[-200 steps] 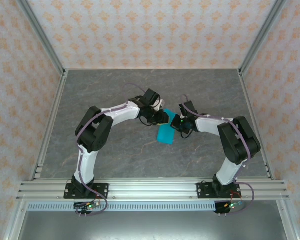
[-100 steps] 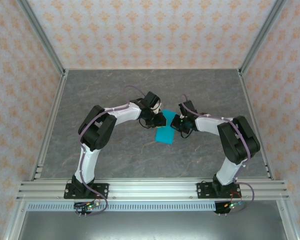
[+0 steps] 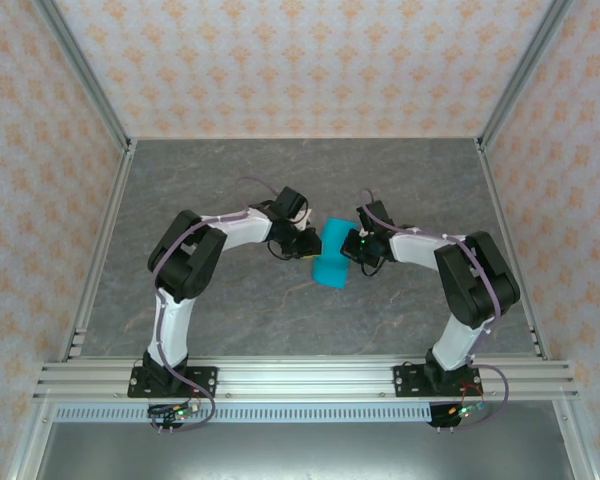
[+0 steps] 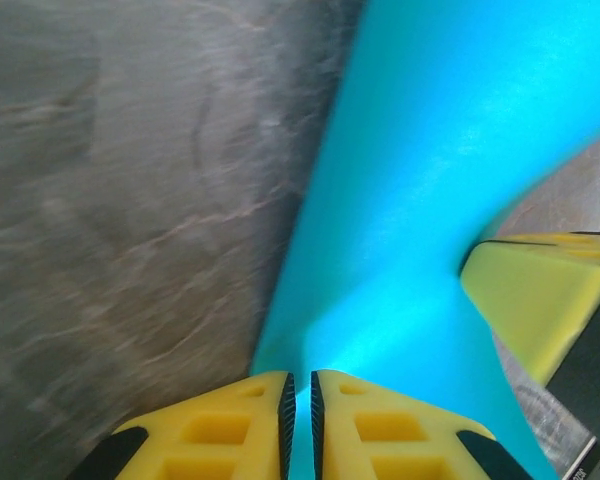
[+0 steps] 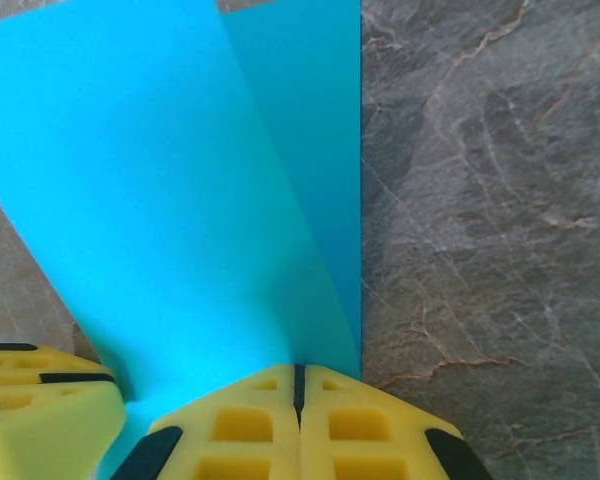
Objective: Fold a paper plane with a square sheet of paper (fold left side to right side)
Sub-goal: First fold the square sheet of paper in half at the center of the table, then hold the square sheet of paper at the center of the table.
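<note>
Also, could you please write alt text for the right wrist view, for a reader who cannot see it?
The right claw, shut, pinches the near edge of the square sheet of paper, bright cyan, one side slanting over the other. The left claw sits at the picture's lower left; the grey marbled table lies to the right.

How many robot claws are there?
2. The left gripper is closing on the blue paper from its left side, and the right gripper pinches it from its right. None look hidden.
</note>
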